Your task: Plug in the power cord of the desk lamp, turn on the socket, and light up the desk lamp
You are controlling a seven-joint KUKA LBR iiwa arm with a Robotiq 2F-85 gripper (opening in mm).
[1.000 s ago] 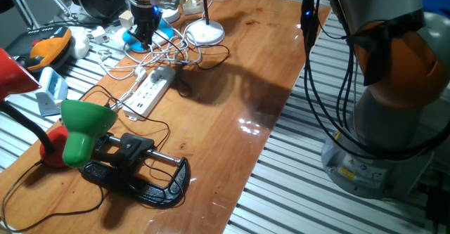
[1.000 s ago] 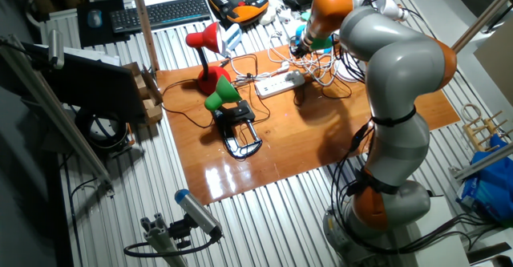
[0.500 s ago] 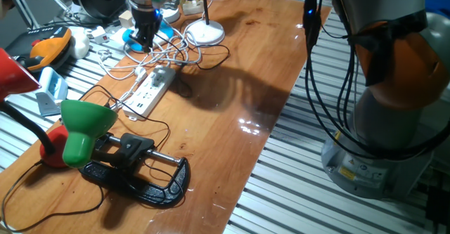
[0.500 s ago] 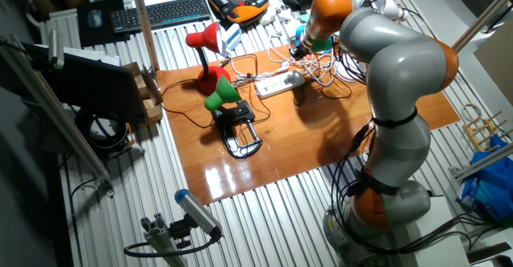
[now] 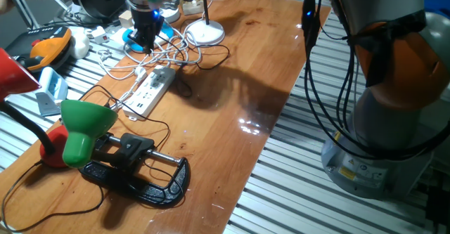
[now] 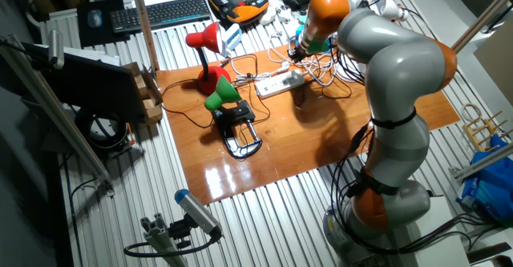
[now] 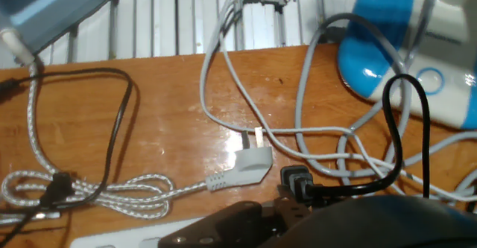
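Observation:
The desk lamp's round white base (image 5: pixel 205 31) stands at the table's far end, its thin dark stem (image 5: pixel 206 2) rising from it. The power cord (image 7: pixel 406 121) loops on the wood and ends in a small black plug (image 7: pixel 297 181). In the hand view that plug is at the tips of my dark fingers (image 7: pixel 223 222). My gripper (image 5: pixel 146 43) (image 6: pixel 297 52) hangs low over the cable tangle, beyond the far end of the socket (image 5: pixel 151 90) (image 6: pixel 280 82). The jaws are nearly closed on something, most likely the black plug.
A white plug (image 7: pixel 250 162) and grey-white cables (image 7: pixel 298 132) lie beside the black plug. A blue-and-white device (image 7: pixel 391 47) sits at the right. The green-shaded clamp lamp (image 5: pixel 84 125), its black clamp (image 5: pixel 140 178) and a red-shaded lamp (image 6: pixel 204 42) stand at the near end.
The gripper has shifted very slightly over the cable tangle. Nothing else has moved.

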